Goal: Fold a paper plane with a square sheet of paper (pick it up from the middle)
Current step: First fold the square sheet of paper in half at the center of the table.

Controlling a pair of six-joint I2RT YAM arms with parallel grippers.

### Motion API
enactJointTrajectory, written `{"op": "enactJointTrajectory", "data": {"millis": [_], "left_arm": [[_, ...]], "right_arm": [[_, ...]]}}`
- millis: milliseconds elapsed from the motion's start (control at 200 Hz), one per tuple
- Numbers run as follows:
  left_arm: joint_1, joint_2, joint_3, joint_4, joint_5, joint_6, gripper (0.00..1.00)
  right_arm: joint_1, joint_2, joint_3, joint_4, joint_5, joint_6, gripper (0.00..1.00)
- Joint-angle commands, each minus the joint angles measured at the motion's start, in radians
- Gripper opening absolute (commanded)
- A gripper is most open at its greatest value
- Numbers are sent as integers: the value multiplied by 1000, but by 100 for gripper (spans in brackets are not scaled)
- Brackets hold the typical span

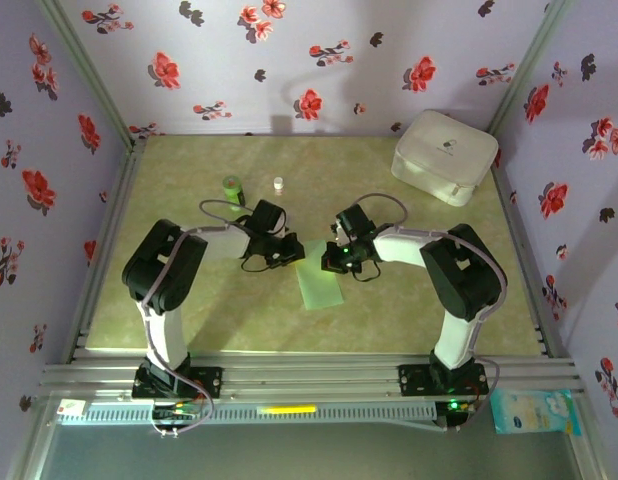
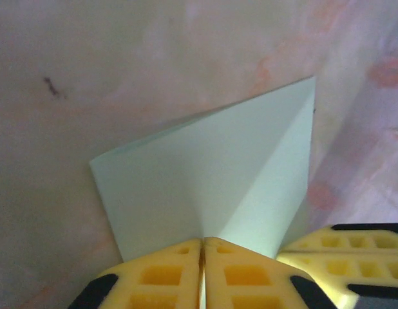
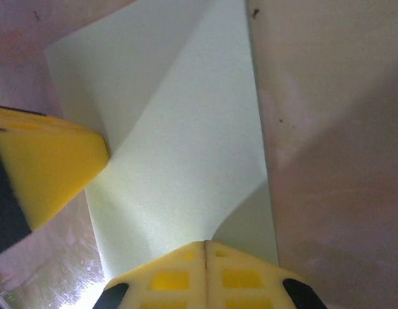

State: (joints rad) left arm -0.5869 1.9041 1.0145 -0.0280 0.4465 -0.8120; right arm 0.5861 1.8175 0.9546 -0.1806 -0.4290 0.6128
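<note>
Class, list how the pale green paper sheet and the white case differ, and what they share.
The paper sheet is pale green and thin; the case is white and bulky. The sheet is pinched by the left pincer and right pincer; the case stands untouched. The sheet lies mid-table, the case in the far right corner. Both are on the table.

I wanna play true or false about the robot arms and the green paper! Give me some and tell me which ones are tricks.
1. The left gripper and the right gripper are both pinching the sheet of paper. True.
2. The white case sits in the far right corner of the table. True.
3. The sheet of paper is red. False: it is pale green.
4. The green bottle stands on the sheet of paper. False: it stands apart from it, on the table beyond the left arm.
</note>
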Motion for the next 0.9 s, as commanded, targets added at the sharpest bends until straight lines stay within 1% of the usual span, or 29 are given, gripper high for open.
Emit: {"op": "enactJointTrajectory", "data": {"millis": [0, 205, 295, 405, 505, 585, 895], "left_arm": [[10, 36, -20, 3, -56, 10, 9], [71, 53, -12, -10, -84, -61, 9], [83, 50, 4, -10, -100, -76, 9], [90, 59, 40, -35, -111, -85, 10], [90, 80, 98, -103, -112, -83, 11], [91, 85, 125, -144, -133, -81, 12], [90, 72, 156, -154, -144, -88, 16]], "right_arm": [[-11, 45, -66, -175, 119, 19, 0], [-11, 45, -70, -172, 116, 19, 0], [-11, 42, -72, -167, 116, 23, 0], [-11, 44, -74, -163, 115, 26, 0], [-11, 43, -74, -164, 115, 25, 0], [-11, 43, -75, -163, 116, 26, 0], [-11, 57, -71, -164, 113, 18, 0]]}}
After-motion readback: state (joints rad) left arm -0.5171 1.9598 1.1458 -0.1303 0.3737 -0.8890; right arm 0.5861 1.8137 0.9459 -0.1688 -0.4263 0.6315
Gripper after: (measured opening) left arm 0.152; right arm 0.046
